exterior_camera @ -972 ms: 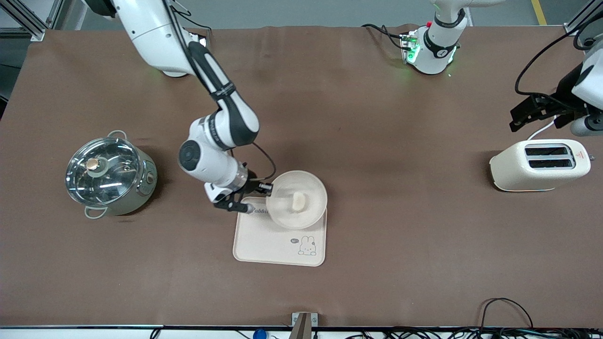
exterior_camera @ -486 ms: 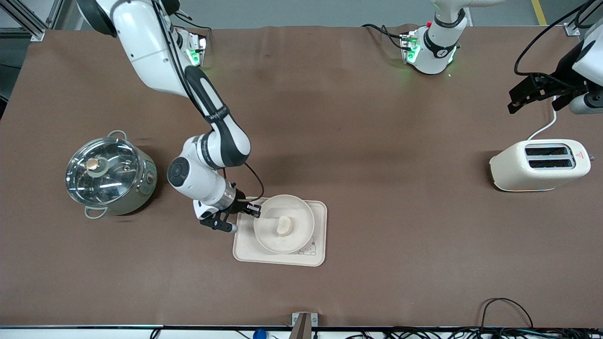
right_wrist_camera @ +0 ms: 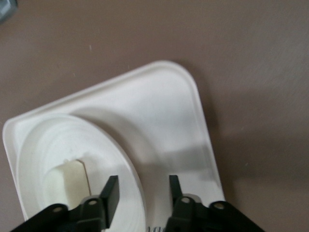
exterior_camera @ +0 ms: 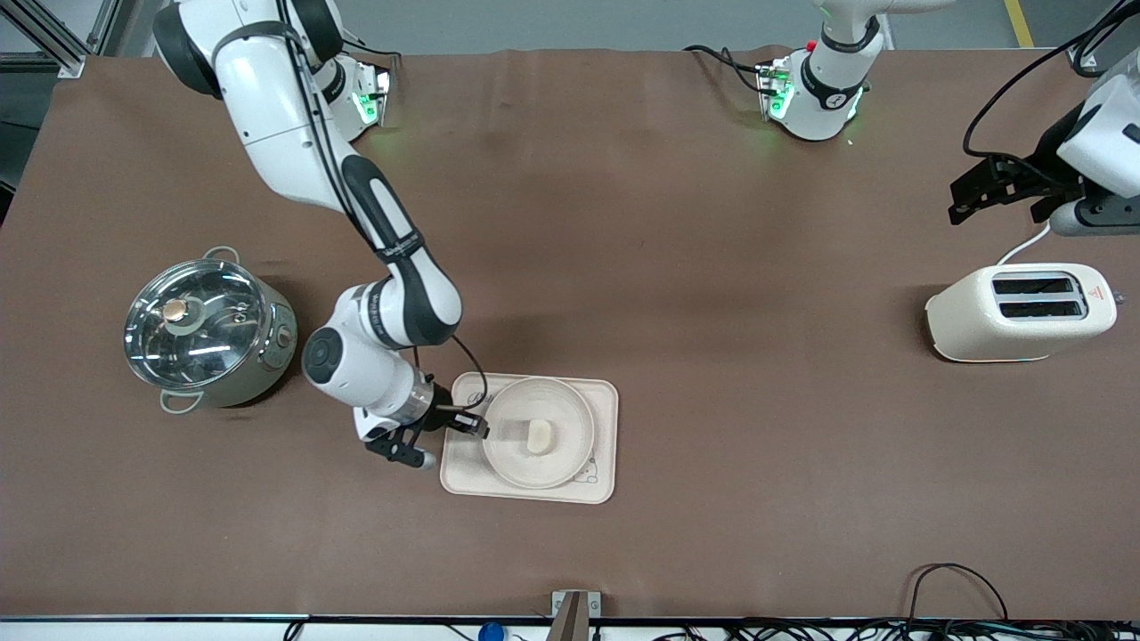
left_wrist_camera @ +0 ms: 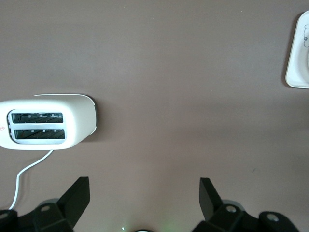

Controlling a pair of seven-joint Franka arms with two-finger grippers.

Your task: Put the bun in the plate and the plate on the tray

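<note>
The round cream plate [exterior_camera: 570, 405] lies on the rectangular tray [exterior_camera: 463, 476], and the small cream-white bun [exterior_camera: 540, 435] sits in it. My right gripper [exterior_camera: 476, 425] is low at the plate's rim on the side toward the right arm's end. In the right wrist view its jaws [right_wrist_camera: 142, 186] stand open astride the plate's rim [right_wrist_camera: 133, 164], one finger over the plate near the bun [right_wrist_camera: 65, 181], the other over the tray [right_wrist_camera: 164, 111]. My left gripper [exterior_camera: 971, 191] waits open and empty in the air by the toaster, and is open in its wrist view [left_wrist_camera: 143, 193].
A steel pot with a glass lid [exterior_camera: 207, 327] stands toward the right arm's end of the table. A cream toaster [exterior_camera: 1020, 312] with a white cord stands toward the left arm's end, also in the left wrist view [left_wrist_camera: 46, 121].
My right gripper brought the plate with the bun from the tray's farther edge down onto the tray, and its jaws now stand apart from the rim. The left gripper shifted slightly.
</note>
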